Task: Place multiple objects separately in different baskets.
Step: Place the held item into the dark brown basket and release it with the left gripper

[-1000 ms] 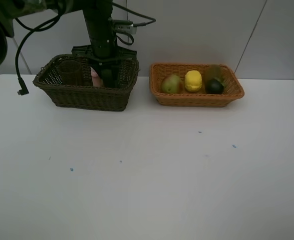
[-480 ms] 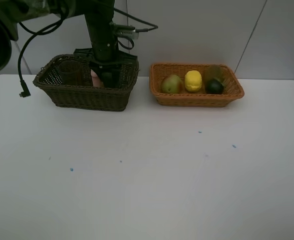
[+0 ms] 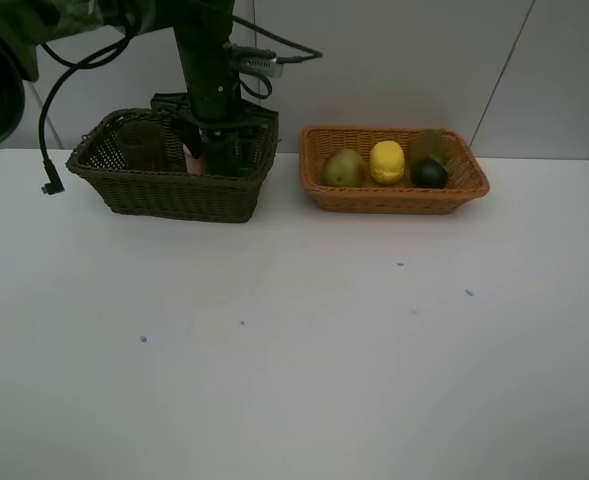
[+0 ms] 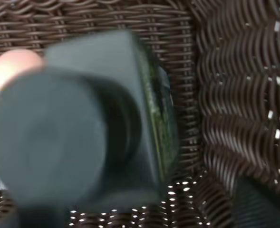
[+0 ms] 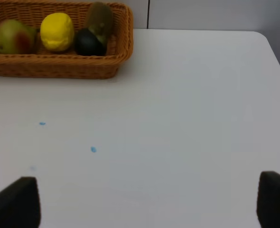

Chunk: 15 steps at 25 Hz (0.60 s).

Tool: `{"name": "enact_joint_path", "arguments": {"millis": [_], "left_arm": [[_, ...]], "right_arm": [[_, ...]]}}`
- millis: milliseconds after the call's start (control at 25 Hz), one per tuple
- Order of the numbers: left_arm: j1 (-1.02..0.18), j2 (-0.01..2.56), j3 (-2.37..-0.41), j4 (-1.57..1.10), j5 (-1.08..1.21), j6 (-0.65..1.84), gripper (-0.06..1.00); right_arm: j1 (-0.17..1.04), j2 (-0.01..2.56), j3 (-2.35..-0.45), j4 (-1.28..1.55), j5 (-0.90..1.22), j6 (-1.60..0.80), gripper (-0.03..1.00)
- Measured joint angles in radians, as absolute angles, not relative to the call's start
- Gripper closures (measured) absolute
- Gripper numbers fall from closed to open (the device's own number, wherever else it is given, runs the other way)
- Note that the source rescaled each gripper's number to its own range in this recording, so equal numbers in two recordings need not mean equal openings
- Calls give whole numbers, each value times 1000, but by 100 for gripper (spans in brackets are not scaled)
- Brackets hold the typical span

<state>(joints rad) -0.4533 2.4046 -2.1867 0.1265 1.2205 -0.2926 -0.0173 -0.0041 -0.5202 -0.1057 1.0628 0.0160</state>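
Right gripper point(image 5: 149, 204): fingers are spread wide, with nothing between them. Left gripper point(image 3: 217, 152): it is sunk in the dark basket point(image 3: 164, 195), and its fingers are mostly open, though whether they are still opening cannot be told. The green bottle point(image 4: 97, 128) is seen just beneath the fingers. Release is best confirmed before a straight lift clear of the rim.

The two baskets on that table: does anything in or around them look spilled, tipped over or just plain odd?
Nothing stands out. The orange basket sits upright holding the apple, lemon, kiwi and mangosteen. The dark basket is upright too, with the left gripper reaching into it. Only a few tiny blue specks mark the white table.
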Motion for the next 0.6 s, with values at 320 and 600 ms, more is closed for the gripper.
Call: {"name": "enact_joint_path", "arguments": {"millis": [320,600], "left_arm": [[-455,2404,-2187,119,1220,-292,-2],[-455,2404,-2187,99,1220,-292,-2]], "right_arm": [[-17,-4,-520,-106,1063,16,-2],[-17,-4,-520,-106,1063,16,-2]]}}
